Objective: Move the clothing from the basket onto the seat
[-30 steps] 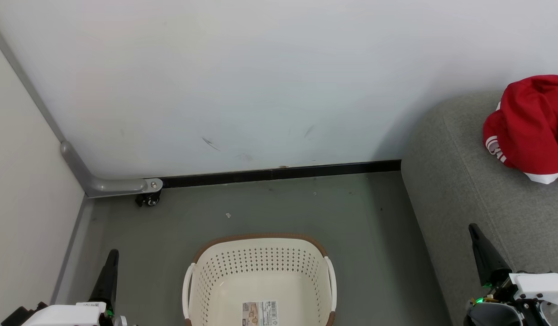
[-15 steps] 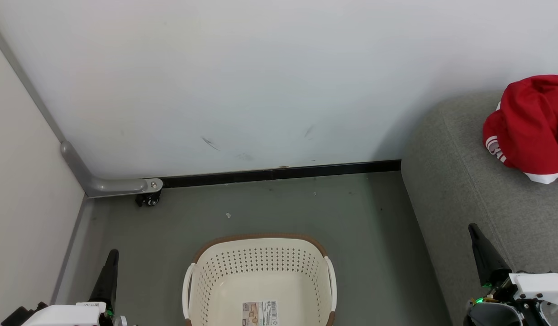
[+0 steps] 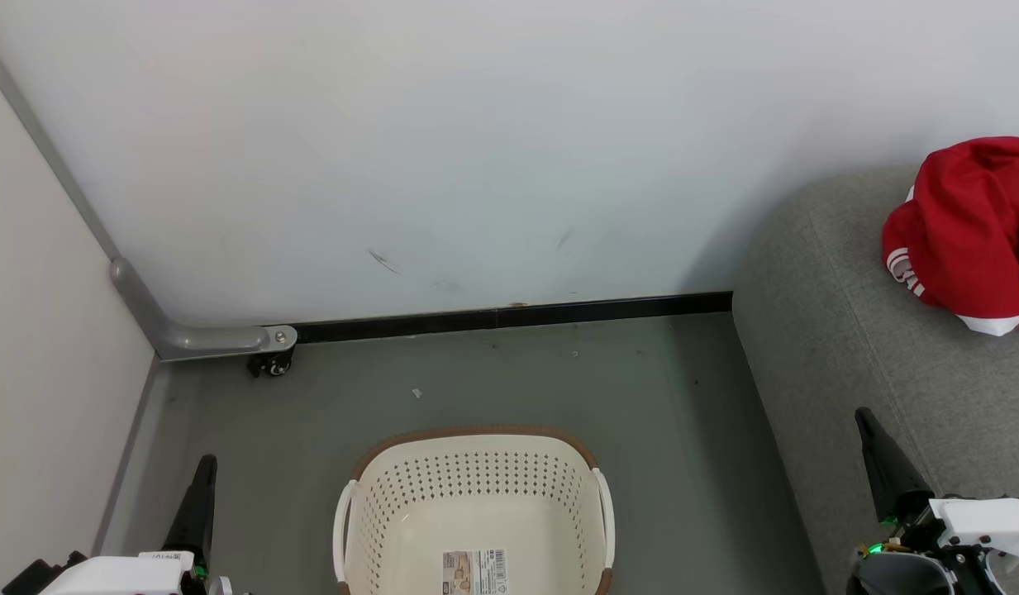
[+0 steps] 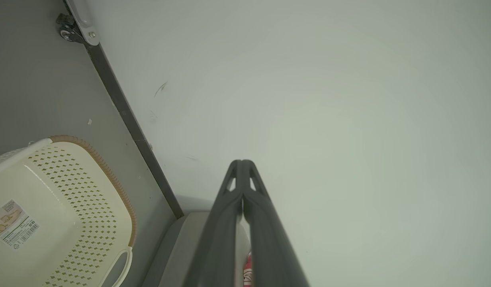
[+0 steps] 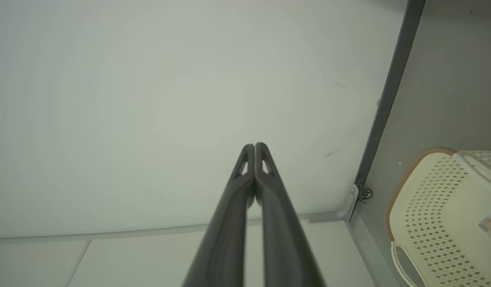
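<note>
Closed empty, fingers pressed together, the left gripper (image 3: 204, 467) hung low to the left of the basket (image 3: 476, 432), and the right gripper (image 3: 864, 417), closed the same way, hung low over the front of the seat (image 3: 848, 330). Behind them a white wall (image 3: 476, 124) met a grey floor (image 3: 641, 397), the big grey seat stood at the right, and the cream basket sat on the floor, a label sticker (image 3: 474, 572) on its bare bottom. Red clothing (image 3: 964, 231) with white trim lay bunched on the seat, well apart from the basket.
</note>
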### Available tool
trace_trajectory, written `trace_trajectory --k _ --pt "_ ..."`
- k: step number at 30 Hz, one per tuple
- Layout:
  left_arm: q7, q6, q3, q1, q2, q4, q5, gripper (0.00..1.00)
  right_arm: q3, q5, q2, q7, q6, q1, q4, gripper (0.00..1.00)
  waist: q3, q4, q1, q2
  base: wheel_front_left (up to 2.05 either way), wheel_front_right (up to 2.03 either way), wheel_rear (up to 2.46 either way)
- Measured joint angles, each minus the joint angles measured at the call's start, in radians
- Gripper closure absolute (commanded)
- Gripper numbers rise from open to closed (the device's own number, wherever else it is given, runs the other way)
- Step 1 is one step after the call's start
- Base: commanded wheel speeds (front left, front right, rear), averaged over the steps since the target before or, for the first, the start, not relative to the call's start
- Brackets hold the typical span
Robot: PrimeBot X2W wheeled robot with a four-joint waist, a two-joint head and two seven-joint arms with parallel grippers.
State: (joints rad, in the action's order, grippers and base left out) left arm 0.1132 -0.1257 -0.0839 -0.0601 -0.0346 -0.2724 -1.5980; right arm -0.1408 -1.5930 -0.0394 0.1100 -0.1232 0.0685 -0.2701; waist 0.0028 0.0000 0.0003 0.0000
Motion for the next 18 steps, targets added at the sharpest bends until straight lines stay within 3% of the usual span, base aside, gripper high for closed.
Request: trace_trajectory --k 18 --pt "0.0 0.0 0.0 0.0 0.0 0.0 0.0 1.0 0.0 0.0 0.0 0.0 0.0 0.0 0.0 1.0 0.0 0.0 -0.0001 0.0 0.0 0.0 0.0"
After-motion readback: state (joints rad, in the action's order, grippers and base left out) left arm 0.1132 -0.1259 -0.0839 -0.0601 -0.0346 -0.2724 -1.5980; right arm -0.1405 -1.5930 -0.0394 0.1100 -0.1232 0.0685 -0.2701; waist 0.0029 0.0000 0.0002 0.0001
